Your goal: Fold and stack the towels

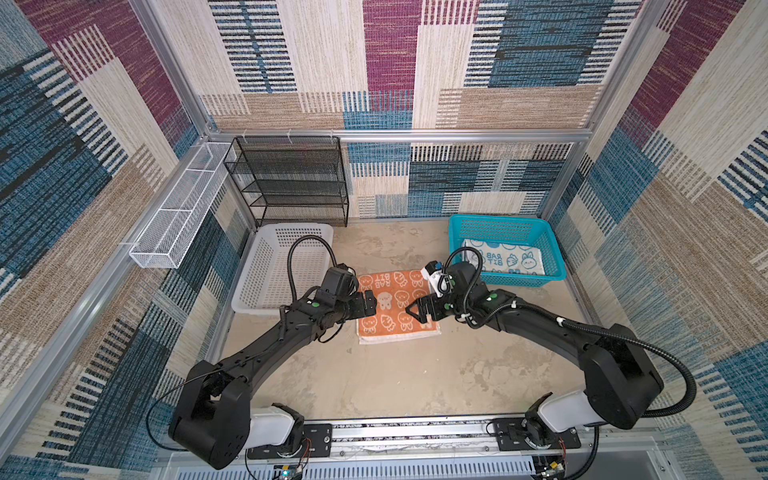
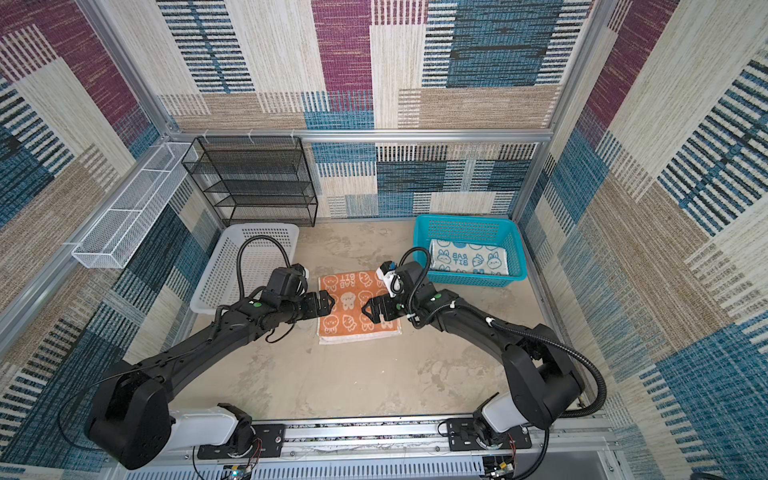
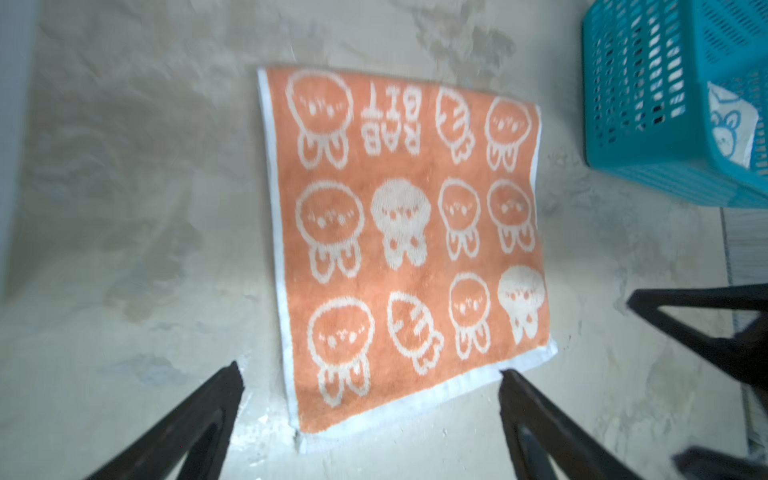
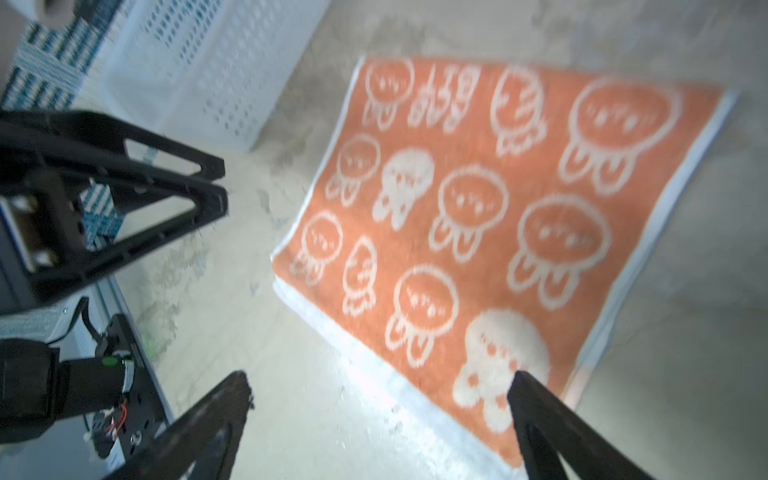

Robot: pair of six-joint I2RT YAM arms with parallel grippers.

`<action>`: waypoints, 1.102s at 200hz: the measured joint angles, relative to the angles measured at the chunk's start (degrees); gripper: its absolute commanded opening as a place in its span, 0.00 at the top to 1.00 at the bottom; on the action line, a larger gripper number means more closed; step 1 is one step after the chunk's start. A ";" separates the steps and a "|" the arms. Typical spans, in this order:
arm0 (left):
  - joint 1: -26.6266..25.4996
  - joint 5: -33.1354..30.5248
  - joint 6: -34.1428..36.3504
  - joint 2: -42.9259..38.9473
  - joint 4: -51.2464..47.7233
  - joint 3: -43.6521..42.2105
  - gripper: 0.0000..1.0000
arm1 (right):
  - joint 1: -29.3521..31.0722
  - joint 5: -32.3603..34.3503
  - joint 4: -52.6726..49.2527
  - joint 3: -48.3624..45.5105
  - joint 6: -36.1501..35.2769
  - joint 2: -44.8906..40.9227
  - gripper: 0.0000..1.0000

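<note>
Top views: high overhead, facing steeply down, whole scene.
Wrist views: close, angled down at counter [image 3: 124, 249].
Shared: orange towel [image 1: 392, 322].

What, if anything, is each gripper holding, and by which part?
Nothing is held. The left gripper and right gripper both stand open above the orange towel, gripping no part of it.

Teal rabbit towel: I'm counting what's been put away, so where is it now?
In both top views the teal rabbit towel lies inside the teal basket at the back right of the table, behind and right of the orange towel.
</note>
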 measured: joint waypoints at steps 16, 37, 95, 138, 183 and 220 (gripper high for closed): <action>-0.13 -4.61 2.73 -0.24 1.46 1.31 0.01 | -2.12 3.34 -1.99 6.25 -1.95 3.72 0.01; -0.11 -8.55 6.45 2.23 4.20 3.67 0.01 | -3.76 7.58 -4.87 13.70 -4.13 10.16 0.01; 2.58 -2.67 11.37 16.92 5.95 15.69 0.01 | -6.58 11.76 -7.04 25.18 -7.15 23.74 0.12; 2.71 0.31 12.39 23.63 3.19 21.55 0.01 | -7.08 11.74 -7.52 29.00 -8.35 31.82 0.27; 3.48 1.90 12.79 26.38 0.98 23.50 0.01 | -8.26 11.89 -7.65 30.03 -9.53 34.88 0.36; 5.31 5.11 12.61 29.22 -0.13 24.61 0.01 | -9.75 11.78 -7.65 30.36 -9.84 36.30 0.43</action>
